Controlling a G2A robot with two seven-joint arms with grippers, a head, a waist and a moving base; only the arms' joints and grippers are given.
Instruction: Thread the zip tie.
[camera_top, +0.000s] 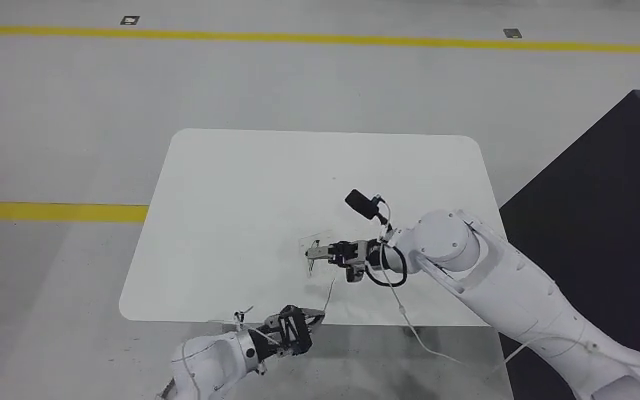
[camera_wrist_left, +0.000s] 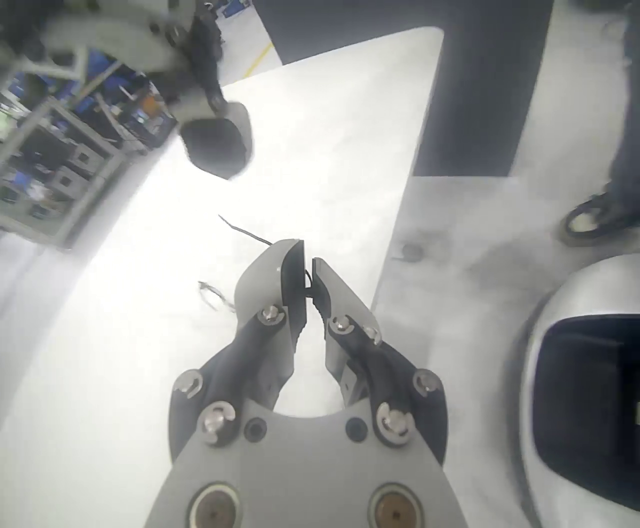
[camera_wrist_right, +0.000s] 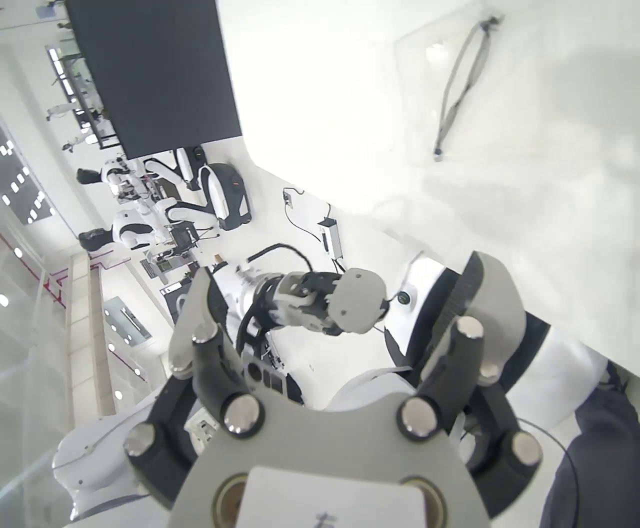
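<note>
At the lower centre of the top view the left gripper sits at the near edge of the white, round-cornered tabletop; in its own wrist view it is closed to a sliver, pinching one end of the thin dark plastic zip tie; whether that end is the head or the tail I cannot tell. From the pinch the tie runs up and a little to the right in the top view; its long axis is steep in the frame, and its free end aims at the right gripper in the middle of the frame; in the left wrist view the same strip slants toward the upper left, its tip slightly hooked. The right gripper stands wide open with nothing between its fingers. Farther off, at the upper right of the right wrist view, a pale grey looped strip lies on a clear plastic sheet. As I judge it, the tie is picked up but no loop is formed; bringing the free end to the head and passing it through is all left to do.
</note>
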